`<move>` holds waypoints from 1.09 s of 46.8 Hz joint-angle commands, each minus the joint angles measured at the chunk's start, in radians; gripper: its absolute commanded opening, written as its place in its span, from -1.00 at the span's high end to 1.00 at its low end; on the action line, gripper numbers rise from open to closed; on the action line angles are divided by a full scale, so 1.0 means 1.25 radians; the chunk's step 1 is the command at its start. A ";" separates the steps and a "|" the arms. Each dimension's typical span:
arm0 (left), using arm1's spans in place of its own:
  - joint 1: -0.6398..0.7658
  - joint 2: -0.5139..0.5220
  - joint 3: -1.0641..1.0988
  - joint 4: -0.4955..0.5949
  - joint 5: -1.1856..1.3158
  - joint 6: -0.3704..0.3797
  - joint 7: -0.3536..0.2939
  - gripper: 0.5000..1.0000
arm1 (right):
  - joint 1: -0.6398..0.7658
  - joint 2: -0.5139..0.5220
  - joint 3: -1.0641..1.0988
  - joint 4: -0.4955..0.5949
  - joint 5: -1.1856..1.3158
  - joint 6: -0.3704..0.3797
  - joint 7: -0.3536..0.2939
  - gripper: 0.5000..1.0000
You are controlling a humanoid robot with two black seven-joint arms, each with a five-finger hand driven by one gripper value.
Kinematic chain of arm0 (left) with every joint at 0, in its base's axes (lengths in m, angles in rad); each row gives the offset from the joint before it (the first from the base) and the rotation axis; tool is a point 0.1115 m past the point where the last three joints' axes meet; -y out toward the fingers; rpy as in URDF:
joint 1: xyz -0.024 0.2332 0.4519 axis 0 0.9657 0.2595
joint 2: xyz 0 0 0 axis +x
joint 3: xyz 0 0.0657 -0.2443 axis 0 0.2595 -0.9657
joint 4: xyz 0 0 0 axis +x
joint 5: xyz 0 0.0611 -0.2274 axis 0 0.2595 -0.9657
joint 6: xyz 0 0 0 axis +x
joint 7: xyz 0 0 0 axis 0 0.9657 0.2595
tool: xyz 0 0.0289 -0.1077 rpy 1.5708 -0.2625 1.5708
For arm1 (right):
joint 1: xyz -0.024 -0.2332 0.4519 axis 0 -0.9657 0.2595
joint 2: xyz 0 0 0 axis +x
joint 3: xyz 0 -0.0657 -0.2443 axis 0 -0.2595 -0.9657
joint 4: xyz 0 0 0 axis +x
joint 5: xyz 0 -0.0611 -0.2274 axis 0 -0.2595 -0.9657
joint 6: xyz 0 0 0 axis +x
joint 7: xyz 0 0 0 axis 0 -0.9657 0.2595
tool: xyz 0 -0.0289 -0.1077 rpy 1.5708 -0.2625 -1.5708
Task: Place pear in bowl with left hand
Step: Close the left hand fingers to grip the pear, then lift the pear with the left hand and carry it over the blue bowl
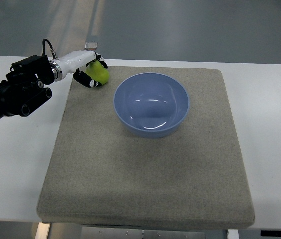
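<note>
A yellow-green pear (100, 73) is held in my left hand (91, 72) at the mat's far left corner, just left of the bowl. The fingers (84, 79) curl around the pear. Whether it is lifted or touching the mat I cannot tell. The blue bowl (151, 103) stands empty on the mat, right of the hand and a short gap from the pear. My left arm (16, 94) comes in from the left edge. My right arm is out of view.
A grey-brown mat (145, 169) covers most of the white table (16, 164). A small clear tag (91, 45) shows beyond the table's far edge, just behind the hand. The floor shows beyond the table's far edge.
</note>
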 commanded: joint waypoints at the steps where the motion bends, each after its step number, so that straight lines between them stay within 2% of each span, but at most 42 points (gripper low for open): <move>1: -0.004 0.000 -0.011 -0.001 -0.006 0.000 0.000 1.00 | 0.000 0.000 0.000 0.000 0.000 0.000 0.000 -0.70; 9: -0.031 0.003 -0.022 -0.007 -0.011 -0.004 0.000 1.00 | 0.000 0.000 0.000 0.000 0.000 0.000 0.000 -0.70; 33: -0.102 0.046 -0.022 -0.136 -0.020 -0.010 -0.001 1.00 | 0.000 0.000 0.000 0.000 0.000 0.000 0.000 -0.70; 45: -0.136 0.108 -0.021 -0.259 -0.017 -0.042 -0.004 1.00 | 0.000 0.000 0.001 0.000 0.000 0.000 0.000 -0.70; 51: -0.141 0.112 -0.020 -0.295 -0.010 -0.059 -0.005 1.00 | 0.000 0.000 0.000 0.000 0.000 0.000 0.000 -0.70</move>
